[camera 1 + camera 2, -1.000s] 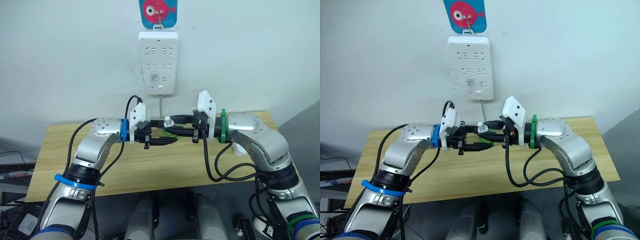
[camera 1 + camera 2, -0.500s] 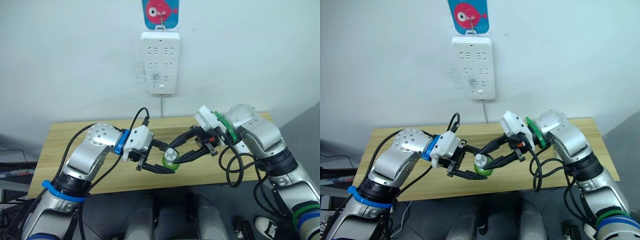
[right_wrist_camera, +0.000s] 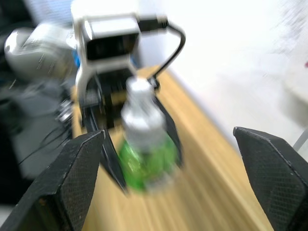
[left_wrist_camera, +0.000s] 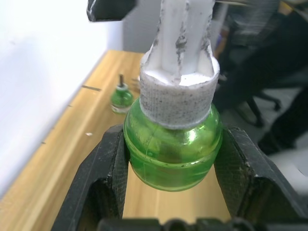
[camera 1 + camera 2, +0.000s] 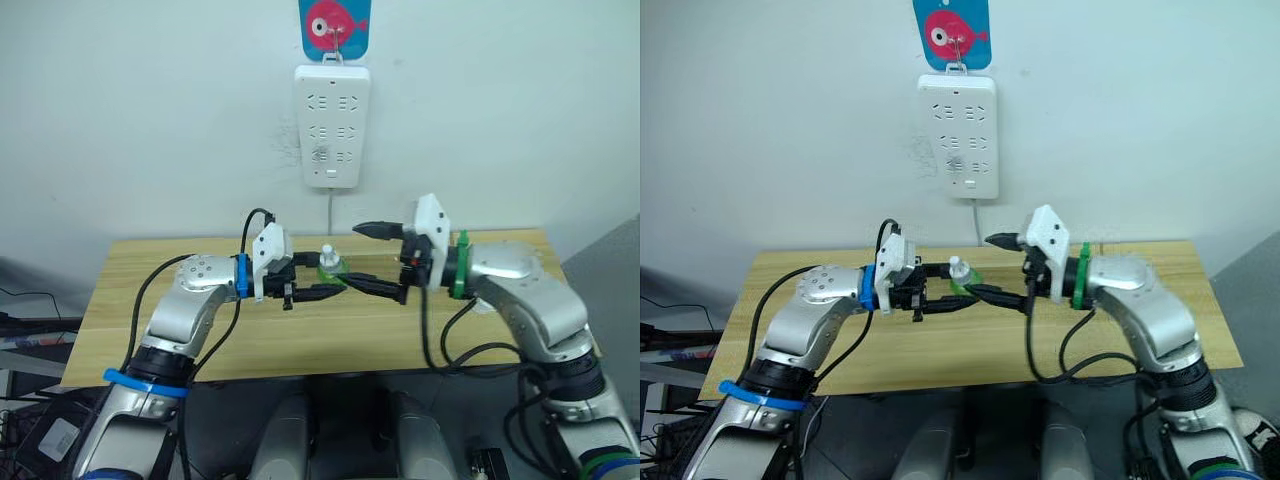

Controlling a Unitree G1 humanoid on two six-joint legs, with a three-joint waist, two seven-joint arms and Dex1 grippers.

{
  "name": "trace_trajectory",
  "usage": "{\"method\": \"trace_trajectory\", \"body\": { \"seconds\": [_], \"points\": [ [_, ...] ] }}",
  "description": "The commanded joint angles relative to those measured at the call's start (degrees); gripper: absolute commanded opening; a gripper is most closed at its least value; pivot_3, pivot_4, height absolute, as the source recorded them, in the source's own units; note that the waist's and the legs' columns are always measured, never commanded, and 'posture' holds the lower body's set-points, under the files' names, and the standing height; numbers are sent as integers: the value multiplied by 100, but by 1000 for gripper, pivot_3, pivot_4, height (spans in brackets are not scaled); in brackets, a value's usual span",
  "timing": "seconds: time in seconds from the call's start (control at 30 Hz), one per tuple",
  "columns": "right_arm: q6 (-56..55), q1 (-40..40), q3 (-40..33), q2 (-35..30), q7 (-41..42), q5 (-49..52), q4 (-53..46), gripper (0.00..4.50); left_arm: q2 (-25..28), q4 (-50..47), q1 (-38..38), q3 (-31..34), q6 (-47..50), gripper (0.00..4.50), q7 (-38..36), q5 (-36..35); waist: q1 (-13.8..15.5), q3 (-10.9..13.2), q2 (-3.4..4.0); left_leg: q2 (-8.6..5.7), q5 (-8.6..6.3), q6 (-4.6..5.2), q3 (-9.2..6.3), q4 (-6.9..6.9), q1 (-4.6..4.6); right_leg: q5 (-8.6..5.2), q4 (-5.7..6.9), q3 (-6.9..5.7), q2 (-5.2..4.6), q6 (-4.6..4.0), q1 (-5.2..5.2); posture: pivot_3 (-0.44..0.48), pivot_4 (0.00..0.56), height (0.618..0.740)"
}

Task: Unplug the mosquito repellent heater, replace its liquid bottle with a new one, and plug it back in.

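Left jaws are clenched on the green bottle, its white neck pointing to twelve o'clock, held above the counter at mid-span. Straight across at three o'clock, the right jaws gape wide and empty, one finger above and one below the bottle's level. A spare bottle stands on the counter near the wall. The heater I can't pick out.
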Motion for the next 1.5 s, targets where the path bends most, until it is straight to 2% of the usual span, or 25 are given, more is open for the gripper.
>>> {"method": "trace_trajectory", "body": {
  "seconds": [0.03, 0.13, 0.23, 0.47, 0.5, 0.67, 0.77, 0.87, 1.03, 1.1, 1.13, 1.33, 1.47, 1.5],
  "points": [
    [171, 80, 36, 143, -485, -90, -399, 4486, -141, 85, -188, 2, -128, 2218, 41, 70, -10, -5, 0, 0, -4, 7, -1, 6, 0, 2, 0, 1, 3, 1, 1, -147, 193, 740],
    [174, 55, 75, 225, -698, -187, -277, 4486, -241, 162, -293, -31, -125, 2218, -1, 105, -42, -9, 0, 0, -10, 22, 4, 12, 0, 6, 0, 9, 6, 0, 1, -156, 192, 740],
    [75, 29, 109, 326, -824, -272, -136, 3888, -315, 189, -344, -40, -107, 2218, -14, 127, -76, -14, -1, 2, -10, 23, 6, 12, 0, 6, 0, 13, 11, 0, 0, -152, 194, 740],
    [-17, 23, 180, 370, -788, -284, -58, 1295, -298, 44, -224, -2, -49, 2218, -28, 127, -147, -15, -1, 19, -10, 24, 13, 11, 0, 6, 1, 12, 24, 0, -1, -143, 199, 740],
    [-32, 13, 163, 372, -757, -249, -37, 1032, -292, 23, -214, 4, -34, 2218, -22, 125, -152, -15, -1, 21, -10, 24, 14, 12, 0, 7, 0, 12, 26, -1, -1, -143, 199, 740],
    [-84, -100, 132, 334, -334, 61, 11, 1045, -211, -175, -98, 5, 62, 2218, -57, 76, -171, -15, -1, 27, -10, 24, 15, 12, 0, 7, 0, 12, 30, -1, -1, -121, 203, 740],
    [-138, -288, 267, -137, 1108, 623, 46, 1045, 21, -756, 187, -171, 226, 2218, -510, -146, -178, -15, -1, 31, -11, 24, 17, 12, 0, 7, -1, 13, 34, -1, -2, -103, 207, 740],
    [-222, -733, 429, -445, 2505, 1027, 518, 1045, 321, -1360, 404, -329, 480, 2218, -1034, -463, -186, -16, 0, 41, -12, 26, 18, 14, 1, 6, -8, 15, 43, -1, 0, -88, 207, 740],
    [-660, -1215, 702, -486, 3390, 734, 1375, 1045, 672, -1801, 481, -387, 732, 2218, -1396, -716, -170, -17, 2, 74, -11, 25, 12, 15, 5, 7, -6, 10, 78, -15, 0, -50, 214, 740],
    [-733, -1129, 649, -586, 3410, 654, 1399, 1045, 688, -1663, 467, -302, 644, 2218, -1330, -644, -151, -17, 2, 75, -11, 24, 11, 15, 5, 6, -4, 10, 81, -17, -1, -47, 214, 740],
    [-711, -1071, 608, -640, 3392, 659, 1363, 1767, 674, -1593, 461, -259, 586, 2218, -1276, -600, -135, -17, 2, 75, -11, 24, 12, 15, 5, 7, -5, 11, 82, -18, -2, -47, 213, 740],
    [-874, -377, 94, -946, 2459, 305, 974, 3753, 597, -1187, 446, 24, 489, 2218, -827, -491, -26, -18, 1, 73, -11, 22, 23, 18, 4, 11, -9, 22, 79, -23, -2, -70, 201, 740],
    [-436, -34, -109, -615, 1317, 365, 105, 3753, 427, -880, 347, 127, 569, 2218, -422, -434, -37, -22, 1, 74, -10, 21, 29, 18, 5, 11, -4, 33, 78, -22, -6, -92, 195, 740],
    [-392, -62, -91, -343, 816, 208, -22, 3753, 392, -770, 300, 129, 562, 2218, -375, -404, -47, -26, 1, 75, -10, 20, 30, 17, 5, 11, -3, 45, 79, -22, -7, -92, 193, 740]
  ]
}}
